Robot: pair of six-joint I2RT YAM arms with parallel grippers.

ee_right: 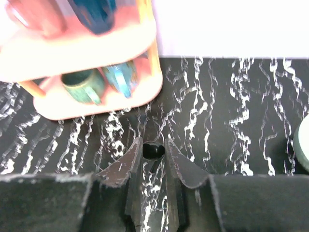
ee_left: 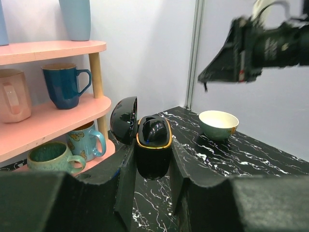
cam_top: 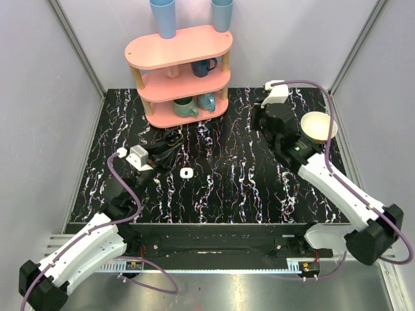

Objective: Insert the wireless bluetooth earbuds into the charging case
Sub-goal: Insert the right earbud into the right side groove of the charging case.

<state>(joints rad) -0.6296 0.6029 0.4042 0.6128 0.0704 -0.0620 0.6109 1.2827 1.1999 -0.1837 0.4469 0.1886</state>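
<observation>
My left gripper (cam_top: 165,148) (ee_left: 152,151) is shut on the black charging case (ee_left: 153,162), which has a gold rim. It holds the case off the table with the lid open to the left. A glossy black shape sits inside the case. One tiny bright white piece (cam_top: 187,173) lies on the table just right of the left gripper; I see no second one. My right gripper (cam_top: 260,116) (ee_right: 154,147) is raised above the table's back right. It is shut on a small glossy black round piece (ee_right: 154,151).
A pink three-tier shelf (cam_top: 178,58) with several mugs stands at the back centre, close behind the case. A cream bowl (cam_top: 318,126) sits at the right, beside the right arm. Grey walls enclose the black marbled table (cam_top: 227,194).
</observation>
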